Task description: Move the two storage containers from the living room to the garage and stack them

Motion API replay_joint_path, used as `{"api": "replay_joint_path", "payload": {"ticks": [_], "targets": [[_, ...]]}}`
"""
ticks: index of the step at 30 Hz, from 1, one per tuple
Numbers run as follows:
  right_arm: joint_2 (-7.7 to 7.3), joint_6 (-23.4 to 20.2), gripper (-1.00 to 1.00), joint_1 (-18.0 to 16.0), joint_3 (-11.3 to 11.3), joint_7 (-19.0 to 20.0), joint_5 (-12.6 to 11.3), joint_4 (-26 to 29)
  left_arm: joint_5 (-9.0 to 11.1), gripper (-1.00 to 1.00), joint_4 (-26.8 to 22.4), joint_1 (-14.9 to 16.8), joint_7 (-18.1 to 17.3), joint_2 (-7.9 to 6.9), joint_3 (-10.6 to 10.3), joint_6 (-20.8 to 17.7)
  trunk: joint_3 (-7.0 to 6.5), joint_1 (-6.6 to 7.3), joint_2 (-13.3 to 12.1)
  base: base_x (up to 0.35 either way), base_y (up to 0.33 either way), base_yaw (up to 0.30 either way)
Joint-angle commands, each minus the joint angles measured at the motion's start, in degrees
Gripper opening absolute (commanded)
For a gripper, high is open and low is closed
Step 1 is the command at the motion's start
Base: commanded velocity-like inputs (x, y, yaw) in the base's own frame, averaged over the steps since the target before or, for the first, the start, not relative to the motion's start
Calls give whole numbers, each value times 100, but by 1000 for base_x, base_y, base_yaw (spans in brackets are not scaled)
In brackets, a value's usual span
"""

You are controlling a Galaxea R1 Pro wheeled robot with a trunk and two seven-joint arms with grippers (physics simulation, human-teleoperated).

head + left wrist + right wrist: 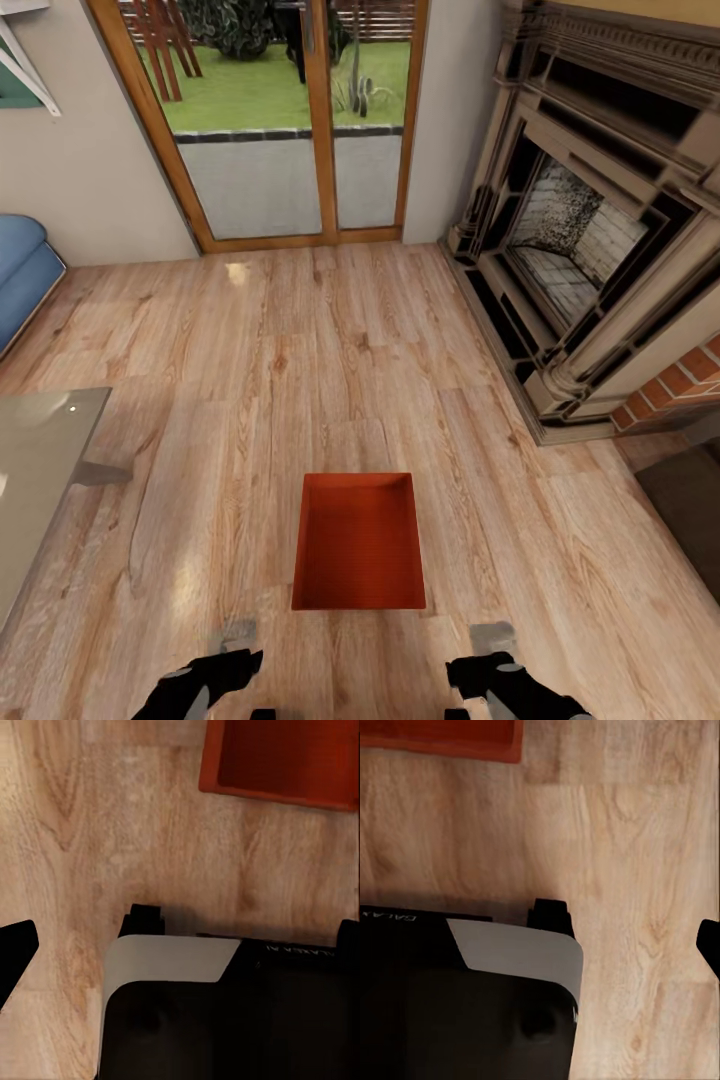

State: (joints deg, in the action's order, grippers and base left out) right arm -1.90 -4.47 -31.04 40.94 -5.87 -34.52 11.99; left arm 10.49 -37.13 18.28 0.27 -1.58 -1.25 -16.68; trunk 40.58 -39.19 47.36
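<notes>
While both arms hang low at the robot's front, the left gripper [225,668] and the right gripper [480,668] sit on either side of the near end of one orange-red storage container [358,545], each short of its near rim and touching nothing; whether their fingers stand apart or together cannot be told from these views. Seen from the left wrist, a corner of the container [281,761] lies just ahead of the arm on the bare planks, and the right wrist view shows the matching corner [442,739]. This container rests open and upright on the light wood floor [330,350] of the living room, with the glass coffee table [40,470] off to its left, the blue sofa [25,275] beyond that, the fireplace [590,250] to its right and the glazed door [290,120] well beyond its far end. Judged step: approach before the first pick-up. Next, the grippers would need to reach forward and take opposite walls squarely.
</notes>
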Motion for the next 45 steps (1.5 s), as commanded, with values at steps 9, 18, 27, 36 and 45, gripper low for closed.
{"api": "replay_joint_path", "payload": {"ticks": [9,18,27,36,45], "targets": [[42,-12,100,-812,37,-224,-70,24,22,100,-19,1007,-65,84,-19,-573,5,0,4,0,0,0],[381,184,100,-1256,27,-1637,-73,500,-194,100,-7,1736,-8,578,-55,-586,5,0,4,0,0,0],[887,482,100,-1343,19,-1789,-91,204,-894,100,608,1881,25,847,-61,-480,5,0,4,0,0,0],[994,503,100,-1370,12,-1685,-55,172,-900,100,475,1890,-8,792,-6,-306,5,0,4,0,0,0],[917,439,100,-1435,35,-1720,-48,333,-841,100,264,1889,154,646,-2,-280,5,0,4,0,0,0]]}}
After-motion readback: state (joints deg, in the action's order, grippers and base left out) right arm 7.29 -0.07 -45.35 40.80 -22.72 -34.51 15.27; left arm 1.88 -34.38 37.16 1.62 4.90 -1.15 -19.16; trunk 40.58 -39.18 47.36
